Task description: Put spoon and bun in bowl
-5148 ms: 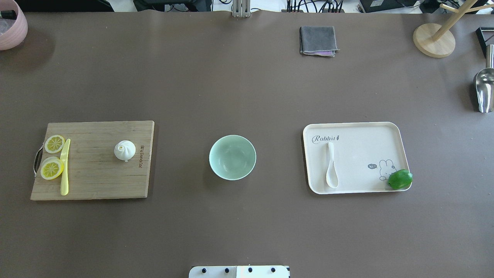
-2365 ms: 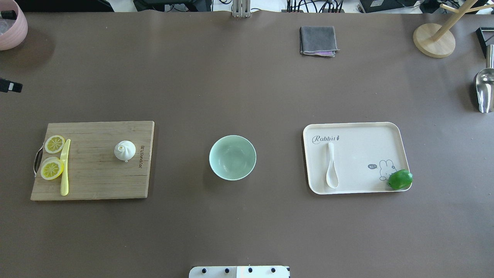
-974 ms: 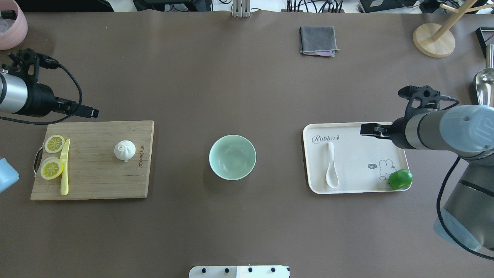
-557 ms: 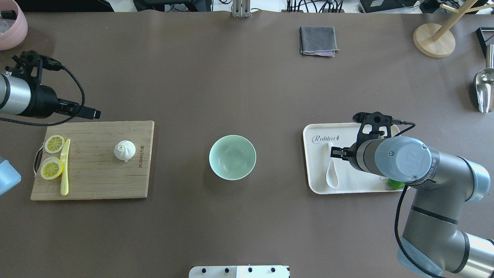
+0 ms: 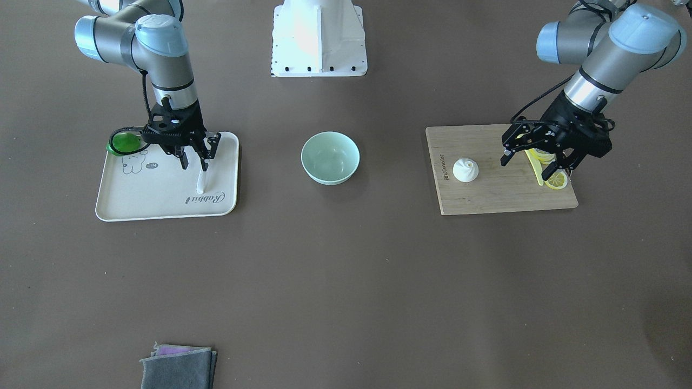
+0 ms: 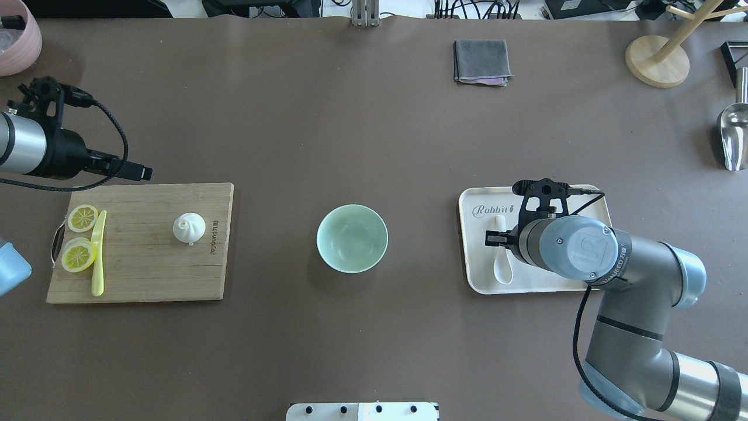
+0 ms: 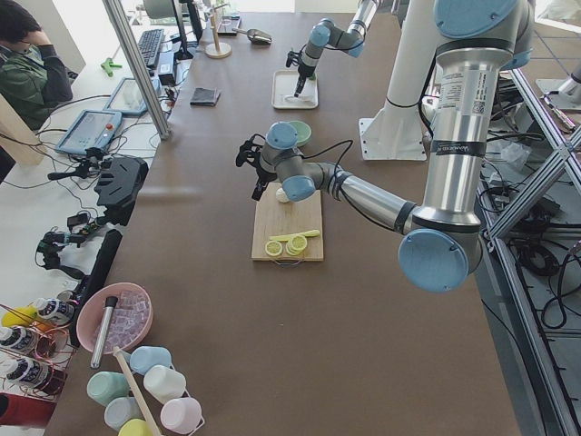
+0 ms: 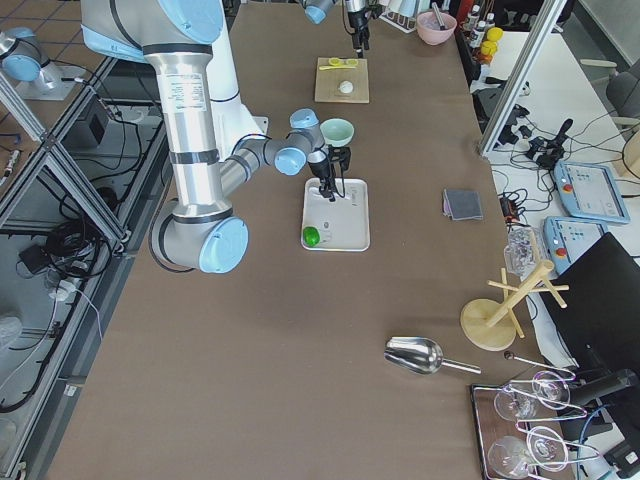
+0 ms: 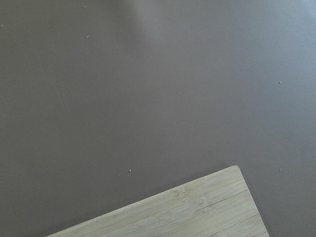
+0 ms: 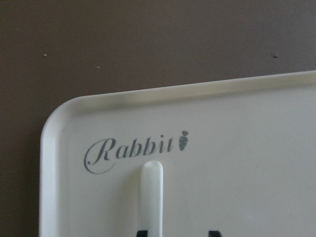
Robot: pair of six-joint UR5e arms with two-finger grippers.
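Note:
The white spoon (image 6: 501, 266) lies on the cream tray (image 6: 473, 234), handle pointing away from me. My right gripper (image 5: 194, 162) is open and low over the spoon's handle (image 10: 150, 197), with a finger on each side; the handle lies close to one finger. The white bun (image 6: 189, 227) sits on the wooden cutting board (image 6: 140, 263), also seen from the front (image 5: 465, 169). My left gripper (image 5: 532, 165) is open and empty, hovering over the board's far left part, apart from the bun. The mint-green bowl (image 6: 352, 238) stands empty between board and tray.
Two lemon slices (image 6: 79, 255) and a yellow knife (image 6: 98, 257) lie on the board's left side. A green lime (image 5: 124, 143) sits at the tray's corner. A grey cloth (image 6: 481, 61), a wooden stand (image 6: 657, 58), a metal scoop (image 6: 733, 137) and a pink bowl (image 6: 17, 35) are at the far edges.
Both arms have come into view. My right gripper has moved left across the tray to the spoon's handle. My left arm has stayed almost still over the last half second.

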